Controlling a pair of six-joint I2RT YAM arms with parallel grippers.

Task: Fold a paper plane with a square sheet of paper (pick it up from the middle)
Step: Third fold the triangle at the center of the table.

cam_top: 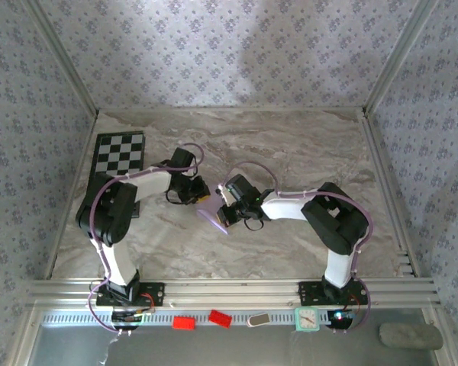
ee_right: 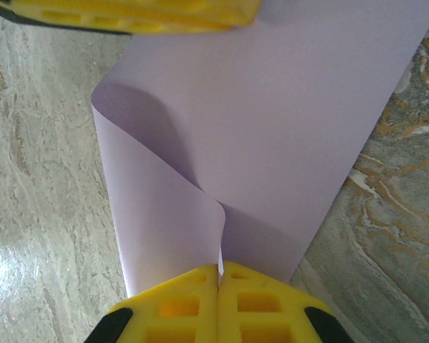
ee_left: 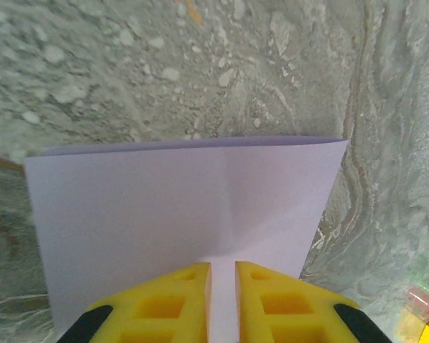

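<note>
Our right fingers (ee_right: 230, 282) are pressing tight together, clamping a curled edge of the square sheet of paper (ee_right: 293, 121). Our left fingers (ee_left: 199, 277) are standing a narrow gap apart at the opposite edge, with the lilac sheet showing through that gap. The sheet is stretching between both arms, bowing loosely over the middle of the marble desk (cam_top: 305, 145).

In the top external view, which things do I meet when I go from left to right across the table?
The checkered board → left gripper → square sheet of paper → right gripper.
</note>
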